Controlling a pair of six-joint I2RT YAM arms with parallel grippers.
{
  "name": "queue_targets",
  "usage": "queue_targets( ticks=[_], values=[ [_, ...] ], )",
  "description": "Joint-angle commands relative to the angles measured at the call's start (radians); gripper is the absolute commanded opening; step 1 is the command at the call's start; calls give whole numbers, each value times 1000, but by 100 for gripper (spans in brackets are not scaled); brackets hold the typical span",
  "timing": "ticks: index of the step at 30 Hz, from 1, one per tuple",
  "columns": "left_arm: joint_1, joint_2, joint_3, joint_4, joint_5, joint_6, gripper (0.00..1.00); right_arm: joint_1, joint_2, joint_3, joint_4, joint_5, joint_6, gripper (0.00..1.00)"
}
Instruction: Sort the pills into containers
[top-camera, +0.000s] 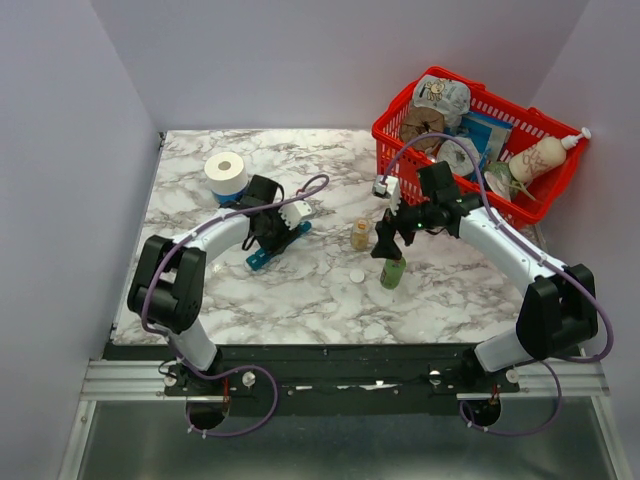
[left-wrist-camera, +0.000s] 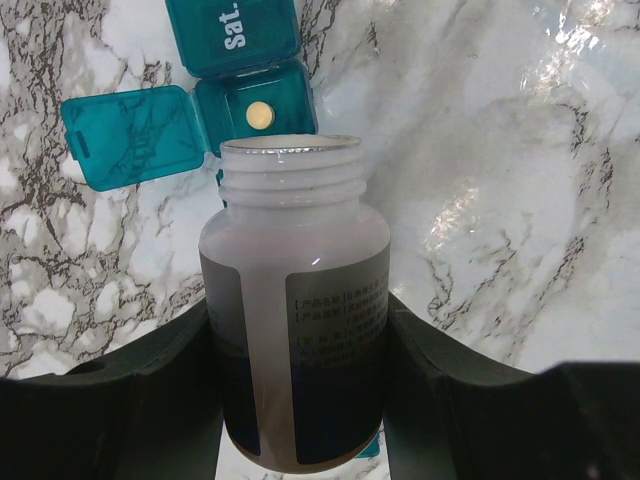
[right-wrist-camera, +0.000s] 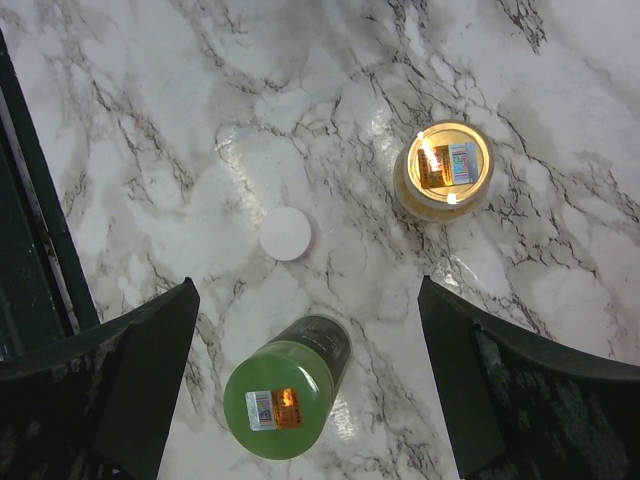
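Left jaws clamp an uncapped white plastic pill bottle (left-wrist-camera: 295, 300) beside the long teal plastic pill organiser (left-wrist-camera: 232, 40), left on the worktop (top-camera: 300, 300). One yellow pill (left-wrist-camera: 259, 114) lies in its open compartment. Right jaws hang released over a green bottle (right-wrist-camera: 285, 400). Sorting seems barely begun.

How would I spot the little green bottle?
Start at the red plastic basket on the white marble table's far right corner. Two small bottles stand by the right arm's open gripper. It is the green plastic bottle, nearer the robot than the amber one.
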Motion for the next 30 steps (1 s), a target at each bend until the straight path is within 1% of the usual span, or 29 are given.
queue_targets(
  ticks=[1,9,20,30],
  values=[
    [-18,27,60,-73,-67,-17,0,-8,1,3,-16,-22,-16,100],
    [-43,62,130,-149,-132,-27,0,-13,0,1,-17,-30,-18,100],
    [-58,94,164,-185,-164,-37,0,-19,0,3,-19,-34,-20,100],
    [-78,136,235,-254,-227,-66,0,-21,4,1,-20,-37,-20,100]
  ],
)
